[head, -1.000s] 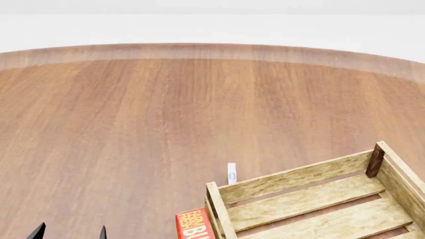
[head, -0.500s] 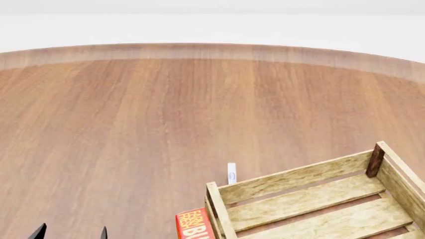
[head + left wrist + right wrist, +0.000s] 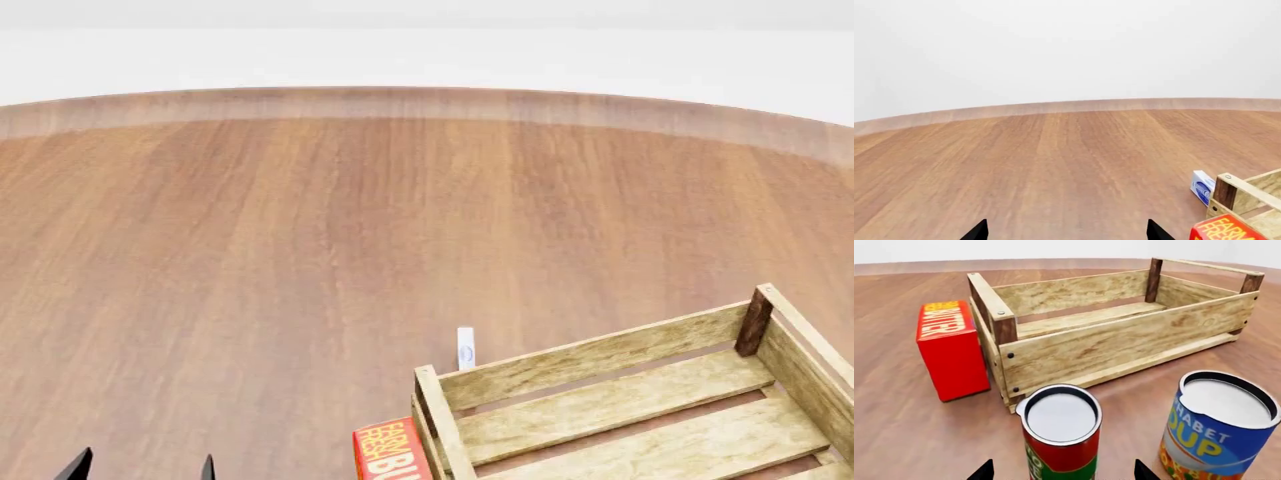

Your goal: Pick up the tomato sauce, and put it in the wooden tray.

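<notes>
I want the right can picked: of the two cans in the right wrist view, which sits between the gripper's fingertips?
The tomato sauce, with the red-and-green label, stands centred between the right gripper fingertips; the blue-and-yellow can stands off to one side.

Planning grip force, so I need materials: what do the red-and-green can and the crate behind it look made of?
The tomato sauce looks like a metal can: pale, matte silvery top inside a raised rim, with a glossy printed label around it. The wooden tray looks like rough, unfinished light wood: visible grain, weathered patches, darker corner posts and small dark fastener heads.

you get bright, even, sharp renders: soft shadow under the wooden tray (image 3: 1121, 340), no glare.
</notes>
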You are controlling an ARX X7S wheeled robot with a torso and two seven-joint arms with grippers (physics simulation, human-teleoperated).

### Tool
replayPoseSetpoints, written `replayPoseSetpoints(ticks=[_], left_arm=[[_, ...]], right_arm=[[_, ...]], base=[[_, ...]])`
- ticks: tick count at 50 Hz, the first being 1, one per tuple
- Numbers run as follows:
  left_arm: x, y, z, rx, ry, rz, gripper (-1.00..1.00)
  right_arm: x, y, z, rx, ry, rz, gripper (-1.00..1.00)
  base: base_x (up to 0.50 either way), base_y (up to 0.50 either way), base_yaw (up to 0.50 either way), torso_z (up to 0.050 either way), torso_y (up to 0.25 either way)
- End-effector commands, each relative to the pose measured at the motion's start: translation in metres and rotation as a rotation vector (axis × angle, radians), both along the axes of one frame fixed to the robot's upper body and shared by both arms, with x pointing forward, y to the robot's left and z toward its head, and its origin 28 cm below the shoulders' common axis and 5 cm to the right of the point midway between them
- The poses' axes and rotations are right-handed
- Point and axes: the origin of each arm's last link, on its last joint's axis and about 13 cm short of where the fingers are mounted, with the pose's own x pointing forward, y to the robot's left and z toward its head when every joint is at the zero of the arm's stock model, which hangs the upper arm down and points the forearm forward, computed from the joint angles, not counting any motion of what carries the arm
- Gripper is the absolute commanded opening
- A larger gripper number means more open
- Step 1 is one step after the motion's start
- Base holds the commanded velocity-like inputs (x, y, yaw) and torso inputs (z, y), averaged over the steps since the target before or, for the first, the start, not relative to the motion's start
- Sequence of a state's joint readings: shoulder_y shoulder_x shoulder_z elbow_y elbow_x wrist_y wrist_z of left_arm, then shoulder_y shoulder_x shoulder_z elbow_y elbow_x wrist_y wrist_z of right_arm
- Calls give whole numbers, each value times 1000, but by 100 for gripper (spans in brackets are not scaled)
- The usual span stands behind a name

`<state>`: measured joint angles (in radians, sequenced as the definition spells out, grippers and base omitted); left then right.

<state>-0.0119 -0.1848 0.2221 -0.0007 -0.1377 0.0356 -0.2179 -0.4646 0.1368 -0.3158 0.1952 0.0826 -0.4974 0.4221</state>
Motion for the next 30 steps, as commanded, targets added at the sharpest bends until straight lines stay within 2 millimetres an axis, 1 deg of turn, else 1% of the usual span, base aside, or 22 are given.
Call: replayPoseSetpoints(ticks=[1,8,20,30], left_arm=[[-1,0,1,-17,-10,-17,100],[-1,-1,1,-17,-9,-18,100],[-1,-1,1,-16,-8,-18,100],[0,-1,0,-17,-8,-18,100]], right_arm=[[9,0,-7,-18,24,3,100],[17,1,-10,-32,37,19,100],[27,-3,-5,-40,22,3,100],[31,-2,-8,-48,28,17,100]], base=[[0,0,0,0,0],[0,0,0,0,0],[0,0,0,0,0],[0,0,0,0,0]])
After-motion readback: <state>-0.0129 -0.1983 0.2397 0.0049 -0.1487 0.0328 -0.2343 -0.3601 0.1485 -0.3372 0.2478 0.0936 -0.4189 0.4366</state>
